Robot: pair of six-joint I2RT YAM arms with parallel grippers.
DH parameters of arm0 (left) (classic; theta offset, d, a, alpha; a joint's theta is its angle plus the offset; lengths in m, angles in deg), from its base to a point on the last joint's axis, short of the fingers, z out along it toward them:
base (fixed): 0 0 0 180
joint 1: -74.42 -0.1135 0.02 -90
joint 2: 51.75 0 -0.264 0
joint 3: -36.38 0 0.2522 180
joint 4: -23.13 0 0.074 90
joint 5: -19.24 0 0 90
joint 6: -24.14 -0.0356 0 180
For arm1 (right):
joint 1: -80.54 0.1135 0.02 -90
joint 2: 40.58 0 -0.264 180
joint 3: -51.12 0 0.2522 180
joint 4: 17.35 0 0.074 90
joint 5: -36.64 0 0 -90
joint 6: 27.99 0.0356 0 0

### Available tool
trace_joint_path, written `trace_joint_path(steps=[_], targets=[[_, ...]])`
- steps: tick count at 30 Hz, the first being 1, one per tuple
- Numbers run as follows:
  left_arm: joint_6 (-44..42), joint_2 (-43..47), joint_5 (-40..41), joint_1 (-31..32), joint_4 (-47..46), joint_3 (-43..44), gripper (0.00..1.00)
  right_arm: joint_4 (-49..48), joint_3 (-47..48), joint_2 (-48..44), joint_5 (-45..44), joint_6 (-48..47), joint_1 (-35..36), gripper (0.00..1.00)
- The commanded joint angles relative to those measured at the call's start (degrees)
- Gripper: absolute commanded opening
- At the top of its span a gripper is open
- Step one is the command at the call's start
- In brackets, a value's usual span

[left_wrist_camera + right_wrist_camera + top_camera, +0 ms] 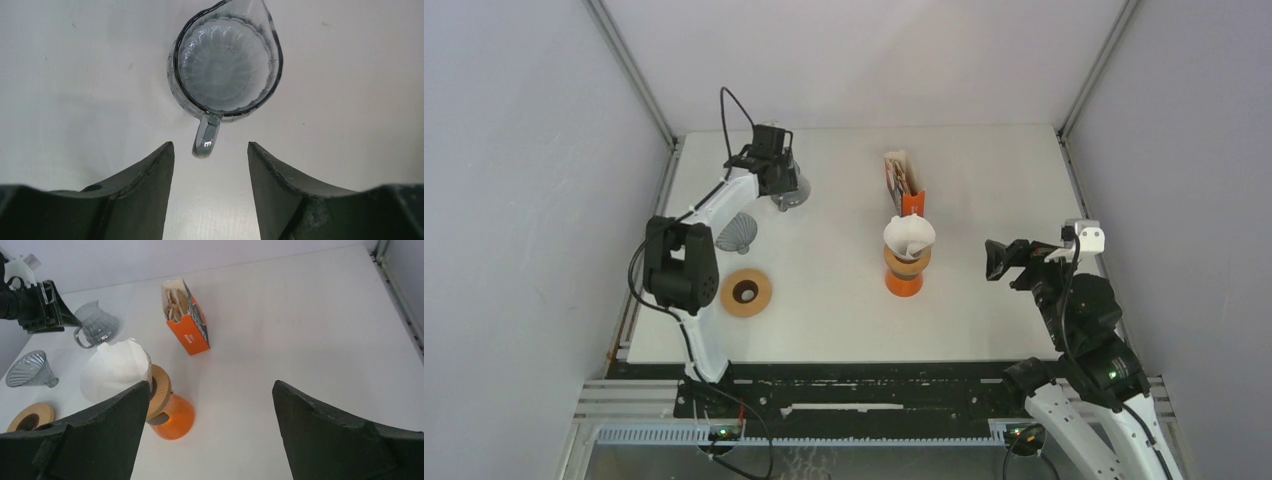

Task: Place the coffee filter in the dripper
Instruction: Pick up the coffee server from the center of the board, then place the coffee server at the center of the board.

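White paper filter (pixel 909 234) sits in orange wood-collared dripper (pixel 905 272), open tabletop (pixel 994 180) at 3 o'clock; left gripper (pixel 210 165) jaws wide beside ribbed glass jug (pixel 225 65); right gripper (pixel 210 390) jaws wide.

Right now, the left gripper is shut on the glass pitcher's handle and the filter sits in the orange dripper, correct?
No. The left wrist view shows the left gripper open, the glass pitcher's handle untouched ahead of it. The filter sits in the orange dripper.

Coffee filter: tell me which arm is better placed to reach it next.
Right. The right hand, open, faces the coffee filter; the left hand hangs over the glass pitcher, farther off.
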Motion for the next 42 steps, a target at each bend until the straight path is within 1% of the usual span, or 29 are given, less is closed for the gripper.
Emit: trace_joint_path(steps=[1, 5, 12, 14, 19, 23, 25, 27, 29, 33, 37, 42], targets=[[-3.2, -2.7, 0.9, -0.6, 1.3, 4.5, 0.6, -4.9, -1.2, -2.7, -4.1, -1.3, -0.3, 1.0], [-4.0, -6.1, 0.4, -0.8, 1.7, 5.9, 0.57, -5.0, -1.6, -3.4, -5.1, -1.9, -0.7, 1.0], [-6.0, -10.6, 0.2, -1.2, 2.4, 9.2, 0.47, -4.9, -2.0, -3.7, -5.6, -2.4, -0.8, 1.0], [-6.6, -11.2, -0.2, -1.2, 2.6, 9.8, 0.42, -4.9, -2.0, -3.7, -5.6, -2.4, -0.9, 1.0], [-8.9, -9.8, -3.6, -1.1, 2.0, 8.5, 0.23, -4.9, -2.0, -3.6, -5.6, -2.4, -1.0, 1.0], [-10.4, -6.8, -6.5, -0.6, 0.2, 5.2, 0.14, -4.9, -2.0, -3.5, -5.2, -2.1, -1.1, 1.0], [-11.3, -4.5, -7.0, 0.1, -0.5, 3.2, 0.08, -4.8, -2.0, -3.7, -5.1, -2.0, -1.1, 1.0], [-12.1, -2.4, -7.1, 1.2, -1.1, 1.1, 0.04, -4.8, -2.0, -3.8, -5.0, -1.9, -1.1, 1.0], [-12.5, -0.2, -7.1, 2.5, -1.7, -1.1, 0.02, -4.9, -2.0, -4.0, -4.8, -1.8, -1.1, 1.0], [-13.2, 4.2, -6.5, 5.4, -2.7, -6.1, 0.0, -4.8, -2.0, -4.5, -4.4, -1.8, -1.1, 1.0], [-13.5, 8.6, -5.3, 9.5, -3.5, -10.9, 0.0, -4.8, -2.1, -4.8, -3.7, -1.6, -1.1, 1.0], [-11.8, 14.0, -6.1, 14.5, -6.4, -18.3, 0.0, -4.9, -2.2, -5.1, -3.2, -1.5, -1.1, 1.0]])
